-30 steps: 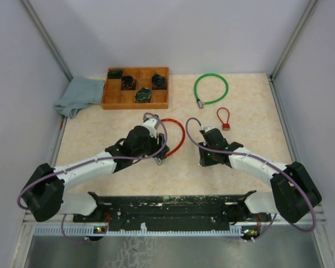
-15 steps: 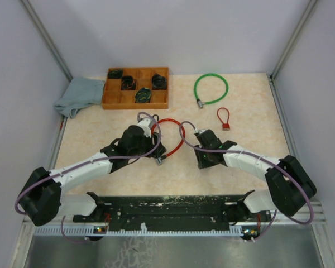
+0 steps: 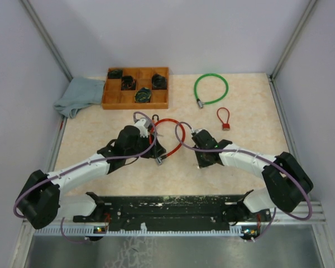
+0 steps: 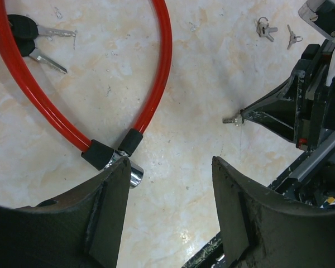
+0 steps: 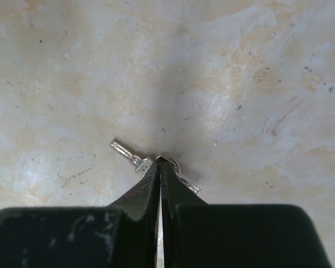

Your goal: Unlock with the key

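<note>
Right end effector [image 5: 160, 167] is pinched shut on a small silver key [image 5: 124, 149], low over the desk [image 5: 240, 67]. Left end effector [image 4: 168, 164] is spread wide. The red cable lock [image 4: 156, 84] is laid on the desk, its silver barrel [image 4: 135, 176] just beside one finger [image 4: 109, 212].

The right end effector [image 5: 160, 164] rises from the bottom centre of the frame, its two dark fingers pressed together along a thin seam. Their tips pinch a small bunch of silver keys [image 5: 125, 151]. One blade points to the upper left and another pokes out at the lower right. Behind them lies the pale, marbled counter [image 5: 251, 67].
</note>
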Robot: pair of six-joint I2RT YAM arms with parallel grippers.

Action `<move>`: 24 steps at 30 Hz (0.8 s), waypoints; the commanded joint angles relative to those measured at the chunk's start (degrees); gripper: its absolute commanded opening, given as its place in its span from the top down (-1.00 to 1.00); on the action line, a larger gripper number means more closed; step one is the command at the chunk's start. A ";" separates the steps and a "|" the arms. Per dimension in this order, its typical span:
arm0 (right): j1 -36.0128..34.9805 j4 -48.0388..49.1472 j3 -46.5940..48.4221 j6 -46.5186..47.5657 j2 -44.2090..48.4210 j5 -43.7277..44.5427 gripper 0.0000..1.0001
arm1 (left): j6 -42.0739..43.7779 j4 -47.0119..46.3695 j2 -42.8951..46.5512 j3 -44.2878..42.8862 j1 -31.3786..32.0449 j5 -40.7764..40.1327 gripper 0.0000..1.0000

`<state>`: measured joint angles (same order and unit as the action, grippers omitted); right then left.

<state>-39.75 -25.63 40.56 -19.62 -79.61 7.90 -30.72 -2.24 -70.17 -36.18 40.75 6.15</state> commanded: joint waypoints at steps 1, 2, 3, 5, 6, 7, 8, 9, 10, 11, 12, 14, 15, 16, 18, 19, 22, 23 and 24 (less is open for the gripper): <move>-0.82 4.66 -0.01 -2.48 1.89 -4.38 1.00 | -1.86 -2.59 1.18 0.85 -0.15 2.77 -0.31; -0.85 5.57 -0.03 -3.24 2.29 -5.11 1.00 | -2.07 -2.62 1.24 0.85 -0.21 2.81 -0.31; -0.86 6.46 0.01 -3.73 2.68 -5.96 1.00 | -2.08 -2.53 1.36 0.90 -0.23 2.91 -0.31; -0.86 7.04 0.38 -3.85 3.48 -7.20 1.00 | -2.09 -2.52 1.72 0.79 -0.23 3.07 -0.32; -0.84 6.65 0.73 -3.48 3.83 -7.28 1.00 | -2.00 -2.36 1.94 0.78 -0.23 3.02 -0.31; -0.84 5.27 1.20 -2.69 4.16 -6.88 0.92 | -1.79 -2.13 2.16 0.74 -0.28 3.01 -0.31; -0.86 4.07 1.58 -1.79 4.58 -6.44 0.79 | -1.66 -1.83 2.41 0.68 -0.31 2.96 -0.31; -0.86 3.13 1.84 -0.62 4.89 -6.12 0.66 | -1.44 -1.58 2.67 0.69 -0.32 2.72 -0.32; -0.86 2.23 1.97 0.45 5.01 -6.11 0.52 | -1.23 -1.32 3.01 0.75 -0.32 2.54 -0.32; -0.86 1.31 2.17 1.58 4.89 -6.18 0.40 | -1.11 -1.26 3.29 0.87 -0.32 2.28 -0.32; -0.86 0.24 2.63 2.57 4.41 -6.15 0.29 | -1.10 -1.12 3.51 1.00 -0.40 2.04 -0.32; -0.85 -1.42 3.56 4.60 2.91 -6.10 0.13 | -1.18 -1.06 4.08 1.24 -0.49 1.78 -0.32; -0.86 -2.04 4.14 5.49 2.32 -6.39 0.06 | -1.30 -1.06 4.42 1.41 -0.52 1.68 -0.32; -0.85 -2.23 4.63 6.27 1.85 -6.75 0.01 | -1.35 -0.97 4.88 1.50 -0.72 1.51 -0.32; -0.86 -2.16 5.60 7.52 0.76 -7.06 -0.06 | -1.52 -0.78 5.77 1.83 -0.91 0.90 -0.32; -0.86 -2.13 6.07 8.05 -0.02 -7.07 -0.08 | -1.65 -0.72 6.31 2.08 -1.00 0.41 -0.32; -0.86 -2.29 7.50 9.70 -2.89 -7.90 -0.10 | -1.97 -0.66 8.20 3.12 -1.31 -1.02 -0.33; -0.86 -2.32 7.66 10.10 -3.87 -8.27 -0.11 | -2.16 -0.58 8.80 3.44 -1.43 -1.55 -0.34; -0.86 -2.45 7.96 10.43 -4.70 -8.54 -0.11 | -2.32 -0.47 9.29 3.72 -1.54 -1.91 -0.35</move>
<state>-40.03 -27.79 45.32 -12.45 -81.58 0.73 -32.27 -2.55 -63.40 -33.78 39.86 6.57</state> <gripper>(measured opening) 0.552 0.666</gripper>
